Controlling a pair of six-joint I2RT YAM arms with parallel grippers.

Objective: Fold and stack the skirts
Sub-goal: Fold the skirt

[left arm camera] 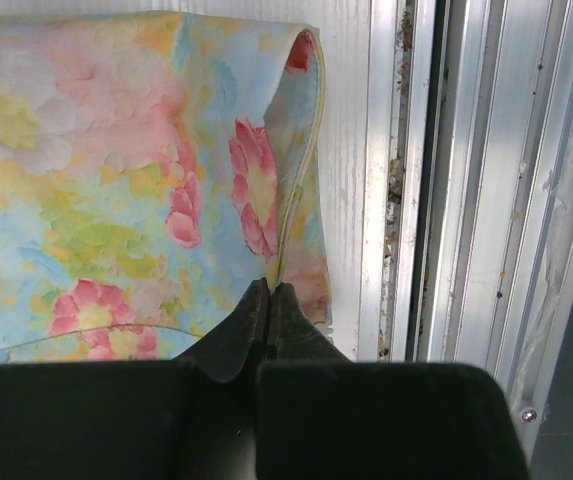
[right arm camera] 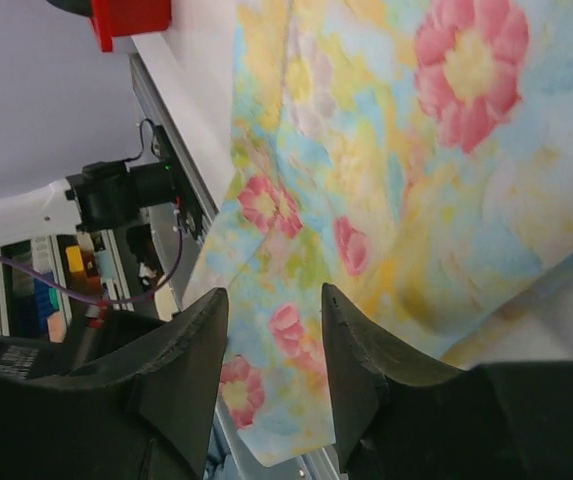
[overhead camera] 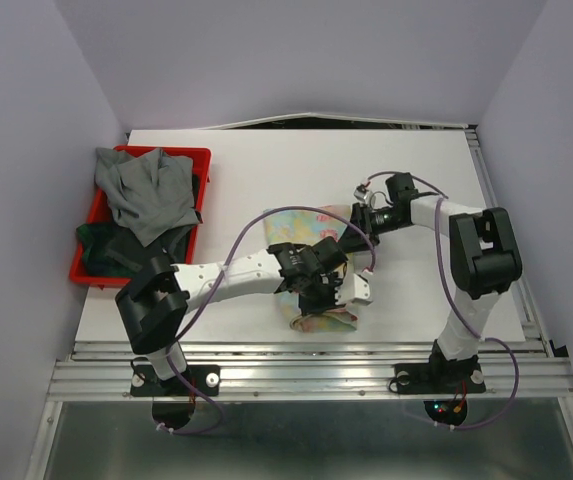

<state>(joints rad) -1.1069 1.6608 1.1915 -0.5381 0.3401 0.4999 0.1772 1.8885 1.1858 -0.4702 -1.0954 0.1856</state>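
The floral skirt is lying near the middle of the table, and both arms are working on it from opposite sides. The left gripper is sitting at the skirt's six o'clock edge, close to the metal rail. Its fingers are pressed together and pinching the hem. The left wrist view shows the yellow-trimmed edge of the skirt running straight into the closed tips of the left gripper. Holding the hem there is probably meant to let that arm carry the near edge over for a fold.

The right gripper is hanging at about two o'clock on the skirt, at its far side. In its own view the fingers are standing apart with nothing between them, and the skirt is showing through the gap below. I cannot tell from here whether the tips are touching the cloth. It looks placed either to pin the far side down or to take a second corner.

The grey skirt is lying heaped over a darker one in the red bin at ten o'clock. Both are waiting unfolded, so the task is judged to be at an early stage.
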